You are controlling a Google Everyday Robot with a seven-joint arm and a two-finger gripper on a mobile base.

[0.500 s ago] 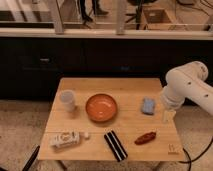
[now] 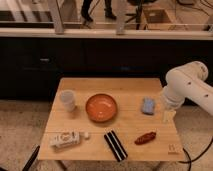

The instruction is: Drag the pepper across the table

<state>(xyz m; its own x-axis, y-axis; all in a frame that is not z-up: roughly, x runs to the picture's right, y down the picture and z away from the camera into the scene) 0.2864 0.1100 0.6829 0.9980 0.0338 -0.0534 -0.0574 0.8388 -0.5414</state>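
The pepper [image 2: 145, 137], small, curved and dark red-brown, lies near the front right of the light wooden table [image 2: 129, 86]. My gripper [image 2: 166, 116] hangs from the white arm at the table's right edge, up and to the right of the pepper and apart from it. It points down, stands open and holds nothing.
An orange bowl [image 2: 101, 107] sits mid-table with a white cup [image 2: 67, 100] to its left. A blue sponge [image 2: 148, 105] lies just left of the gripper. A black striped bar [image 2: 115, 145] and a white box [image 2: 65, 140] lie along the front edge. A dark cabinet stands behind.
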